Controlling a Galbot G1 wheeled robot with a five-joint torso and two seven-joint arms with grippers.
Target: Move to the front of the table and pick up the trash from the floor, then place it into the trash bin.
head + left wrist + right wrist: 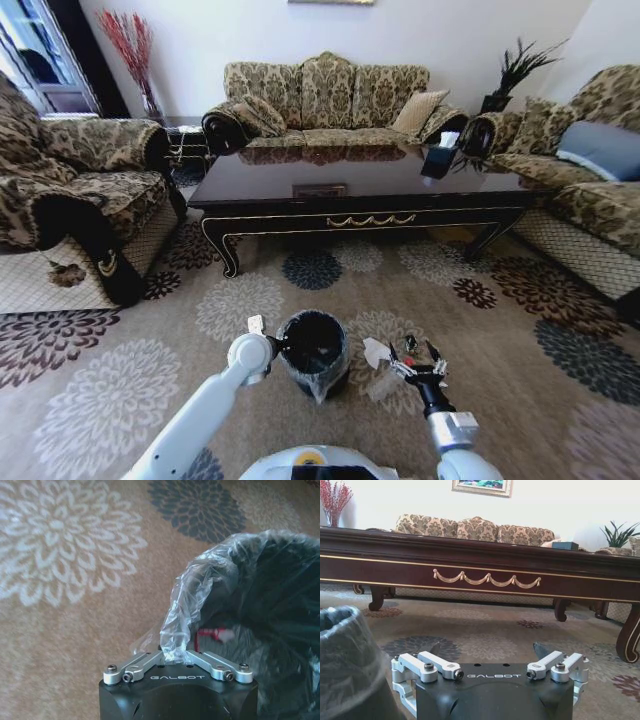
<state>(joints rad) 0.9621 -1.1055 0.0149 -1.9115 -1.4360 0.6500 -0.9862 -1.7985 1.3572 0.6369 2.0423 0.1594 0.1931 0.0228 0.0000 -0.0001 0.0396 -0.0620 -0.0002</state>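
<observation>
Pickup is under way: right end effector (419, 366), jaws spread, hovers over the trash (385, 362) on the carpet beside the trash bin (313, 352); left end effector (173, 656) pinches its liner; next, descend and close

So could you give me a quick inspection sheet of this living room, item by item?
Surface: patterned floral carpet, robot in front of the table.
Job's things: trash bin with clear liner; trash on the carpet beside it, white scrap, clear wrapper, red bit.
Clutter: dark box on the table.
Grippers: left gripper shut on the bin liner's edge; right gripper open, low over the trash.
Cables: nothing seen.
Surroundings: patterned sofas, a plant, red branches.
</observation>
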